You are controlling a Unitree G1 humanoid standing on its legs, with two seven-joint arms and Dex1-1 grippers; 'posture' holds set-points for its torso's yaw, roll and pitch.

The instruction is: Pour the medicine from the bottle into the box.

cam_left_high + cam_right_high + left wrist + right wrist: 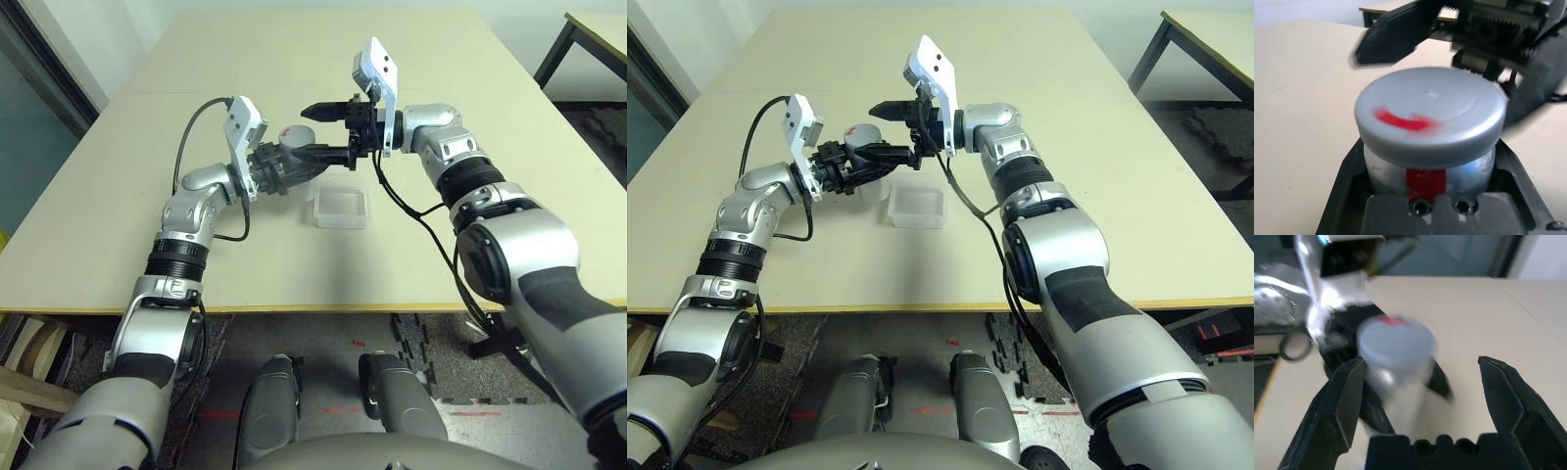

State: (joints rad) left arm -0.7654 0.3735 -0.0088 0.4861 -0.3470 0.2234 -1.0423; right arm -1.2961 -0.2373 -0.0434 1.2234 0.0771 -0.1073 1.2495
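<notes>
Left gripper (1430,196): jaws clamped on the body of the bottle (294,162), held upright above the tabletop (118,196) at frame centre, leaving the top free. Grey cap (1430,110) with red mark is on, so the medicine cannot be seen.

Right gripper (333,132): jaws spread wide, empty, level with the cap and just to its right, probably lined up to take the cap off.

Box (341,206) sits below and right of the bottle, near, ready for pouring.
</notes>
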